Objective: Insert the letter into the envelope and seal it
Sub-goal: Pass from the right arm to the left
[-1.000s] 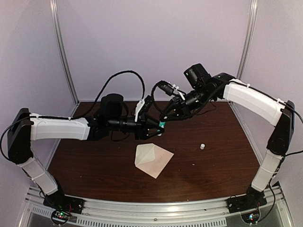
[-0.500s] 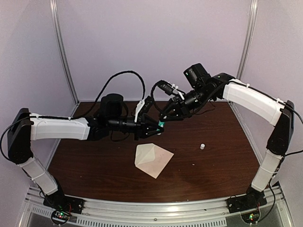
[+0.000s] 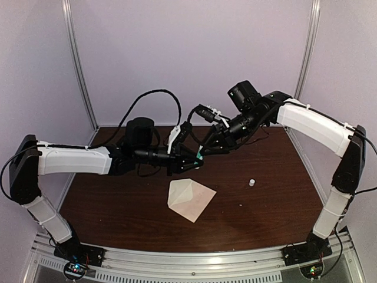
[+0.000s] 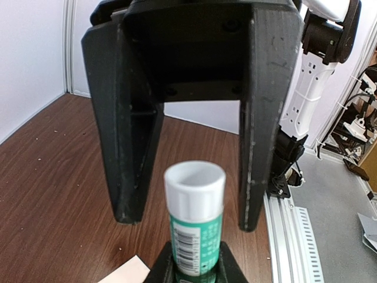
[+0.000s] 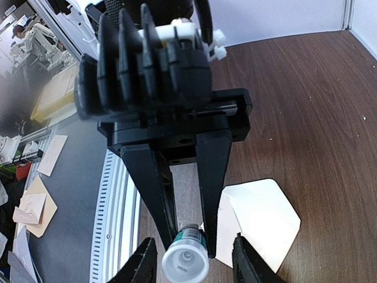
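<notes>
The left gripper (image 5: 195,242) is clamped on the green body of a glue stick (image 4: 196,236), held in the air over the far side of the envelope (image 3: 191,199). The right gripper (image 4: 191,215) stands parted, its 2 fingers either side of the stick's white end, not touching it. The envelope lies flat on the table (image 3: 118,200) (the letter cannot be told apart from it).

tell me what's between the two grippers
A green glue stick: the left gripper grips its body, its white end sits between the right gripper's open fingers. Wrist views show it.
</notes>
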Motion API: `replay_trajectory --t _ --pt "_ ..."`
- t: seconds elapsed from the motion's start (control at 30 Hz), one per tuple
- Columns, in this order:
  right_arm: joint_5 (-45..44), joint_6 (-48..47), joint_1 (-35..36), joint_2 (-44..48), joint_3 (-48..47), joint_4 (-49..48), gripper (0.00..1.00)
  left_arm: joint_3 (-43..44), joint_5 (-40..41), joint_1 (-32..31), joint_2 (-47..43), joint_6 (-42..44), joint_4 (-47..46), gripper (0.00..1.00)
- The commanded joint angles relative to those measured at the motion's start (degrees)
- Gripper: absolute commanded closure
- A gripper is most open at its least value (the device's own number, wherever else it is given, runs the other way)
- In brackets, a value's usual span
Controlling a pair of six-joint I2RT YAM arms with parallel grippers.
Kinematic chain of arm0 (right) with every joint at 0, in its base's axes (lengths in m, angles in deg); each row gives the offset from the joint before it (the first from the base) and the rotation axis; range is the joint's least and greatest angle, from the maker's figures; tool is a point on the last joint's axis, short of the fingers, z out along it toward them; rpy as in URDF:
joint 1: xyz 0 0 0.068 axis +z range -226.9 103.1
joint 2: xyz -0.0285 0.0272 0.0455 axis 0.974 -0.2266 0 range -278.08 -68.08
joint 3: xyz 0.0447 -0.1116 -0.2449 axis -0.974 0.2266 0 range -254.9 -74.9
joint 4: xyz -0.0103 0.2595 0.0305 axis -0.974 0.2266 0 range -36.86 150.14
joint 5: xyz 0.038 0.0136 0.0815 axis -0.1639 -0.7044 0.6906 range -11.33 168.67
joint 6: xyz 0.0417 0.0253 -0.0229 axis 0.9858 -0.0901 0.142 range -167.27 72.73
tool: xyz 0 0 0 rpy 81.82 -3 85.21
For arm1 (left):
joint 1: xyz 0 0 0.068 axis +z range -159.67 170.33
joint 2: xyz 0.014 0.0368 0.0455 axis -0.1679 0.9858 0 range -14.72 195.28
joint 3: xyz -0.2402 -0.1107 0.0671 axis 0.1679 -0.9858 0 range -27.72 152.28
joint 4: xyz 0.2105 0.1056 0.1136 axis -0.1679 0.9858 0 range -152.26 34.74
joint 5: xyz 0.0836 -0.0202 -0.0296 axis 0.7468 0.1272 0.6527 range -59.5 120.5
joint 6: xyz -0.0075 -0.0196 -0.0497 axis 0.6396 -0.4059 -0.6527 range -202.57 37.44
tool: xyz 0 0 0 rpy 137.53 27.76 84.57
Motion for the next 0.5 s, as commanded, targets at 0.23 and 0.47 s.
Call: replay_trajectory --t 0.23,0.47 --pt "-1.09 -1.08 1.31 -1.52 -0.54 1.35 0.63 1.18 -0.65 0.33 -0.61 1.01 -0.81 0.9" --pt "-1.14 -1.3 1.67 -2.14 -0.57 1.66 0.68 1.19 -0.57 0.33 -0.7 1.11 -0.69 0.9"
